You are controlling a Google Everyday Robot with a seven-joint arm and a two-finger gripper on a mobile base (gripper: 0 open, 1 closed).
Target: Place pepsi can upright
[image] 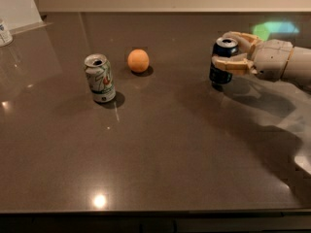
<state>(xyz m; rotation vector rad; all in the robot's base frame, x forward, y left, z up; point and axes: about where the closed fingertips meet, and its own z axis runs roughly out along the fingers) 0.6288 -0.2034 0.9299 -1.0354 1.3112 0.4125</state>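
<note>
The pepsi can is dark blue with a silver top and stands upright at the right of the dark table. My gripper reaches in from the right edge. Its beige fingers sit on either side of the can's upper half and are opening around it. The can's base looks to be on or just above the table; a small shadow lies beneath it.
A silver-white can with green and red markings stands upright at the left. An orange ball lies behind it near the middle. A white object sits at the far left edge. The table's front edge runs along the bottom.
</note>
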